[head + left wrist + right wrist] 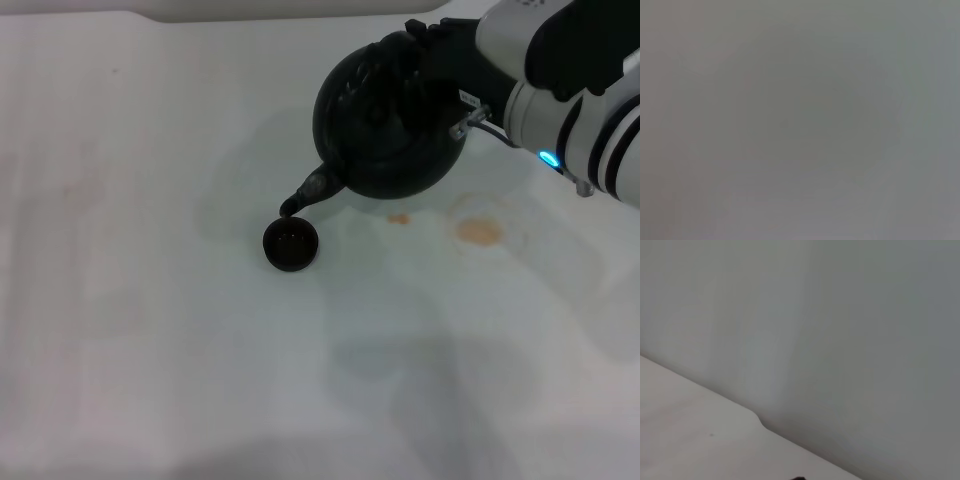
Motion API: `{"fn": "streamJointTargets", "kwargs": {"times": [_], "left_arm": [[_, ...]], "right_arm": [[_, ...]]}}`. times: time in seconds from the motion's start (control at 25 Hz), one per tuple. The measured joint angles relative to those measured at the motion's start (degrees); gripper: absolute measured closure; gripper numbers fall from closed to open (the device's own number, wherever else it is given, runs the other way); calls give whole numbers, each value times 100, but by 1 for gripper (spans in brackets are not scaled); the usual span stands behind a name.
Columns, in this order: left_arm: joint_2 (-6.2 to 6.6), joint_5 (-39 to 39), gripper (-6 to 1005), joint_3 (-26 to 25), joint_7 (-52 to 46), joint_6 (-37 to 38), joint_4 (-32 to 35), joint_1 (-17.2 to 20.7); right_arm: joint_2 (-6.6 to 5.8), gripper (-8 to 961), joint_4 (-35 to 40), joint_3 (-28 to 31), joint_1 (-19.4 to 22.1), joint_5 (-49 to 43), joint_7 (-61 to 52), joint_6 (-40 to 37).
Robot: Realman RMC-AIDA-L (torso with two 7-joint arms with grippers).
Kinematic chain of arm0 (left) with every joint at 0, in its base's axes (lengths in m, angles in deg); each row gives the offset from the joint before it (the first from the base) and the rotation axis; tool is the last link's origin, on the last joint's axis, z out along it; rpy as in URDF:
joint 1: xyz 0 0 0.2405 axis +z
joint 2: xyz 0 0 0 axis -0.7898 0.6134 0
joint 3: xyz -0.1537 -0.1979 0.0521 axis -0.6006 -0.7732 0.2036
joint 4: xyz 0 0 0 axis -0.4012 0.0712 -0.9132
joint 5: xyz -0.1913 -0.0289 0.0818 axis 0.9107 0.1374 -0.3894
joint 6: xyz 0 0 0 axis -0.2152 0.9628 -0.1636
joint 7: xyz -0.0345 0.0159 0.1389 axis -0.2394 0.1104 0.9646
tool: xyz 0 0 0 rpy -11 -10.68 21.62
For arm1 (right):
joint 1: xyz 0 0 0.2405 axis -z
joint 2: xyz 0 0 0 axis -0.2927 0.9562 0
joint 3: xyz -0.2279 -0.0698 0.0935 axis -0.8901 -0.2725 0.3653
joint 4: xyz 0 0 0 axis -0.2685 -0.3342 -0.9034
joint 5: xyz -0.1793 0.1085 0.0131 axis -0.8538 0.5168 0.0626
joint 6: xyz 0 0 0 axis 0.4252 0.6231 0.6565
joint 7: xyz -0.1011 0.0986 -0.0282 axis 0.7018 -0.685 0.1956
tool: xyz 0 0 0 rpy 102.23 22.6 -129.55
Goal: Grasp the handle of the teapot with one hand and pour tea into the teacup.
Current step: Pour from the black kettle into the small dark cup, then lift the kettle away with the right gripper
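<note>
In the head view the black teapot (385, 120) hangs tilted above the white table, its spout (305, 192) pointing down with the black tip just over the rim of the teacup (290, 243). The small dark teacup stands on the table below the spout. My right gripper (432, 42) reaches in from the upper right and is shut on the handle at the pot's top, hiding most of it. I cannot make out a stream of tea; the cup's inside looks dark. The left gripper is out of view.
Two orange-tan tea stains mark the white table (150, 300), a large one (478, 231) and a small one (399, 218), right of the cup under the pot. The left wrist view shows only plain grey. The right wrist view shows table edge and wall.
</note>
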Motion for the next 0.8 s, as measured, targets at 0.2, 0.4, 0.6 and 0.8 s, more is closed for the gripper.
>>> {"fn": "streamJointTargets", "kwargs": {"times": [0.2,0.4,0.6,0.8], "left_arm": [[0,0,109,0,0,3,0,-26],[1,0,109,0,0,3,0,-41],[5,0,108,0,0,3,0,-47],[9,0,108,0,0,3,0,-53]], "right_arm": [[2,741,1,-90,-11,-321,-84,-31],[8,742,18,-142,-34,-604,-240,-34],[15,743,34,-195,-46,-894,-393,-34],[8,744,43,-246,-61,-1108,-446,-26]]}}
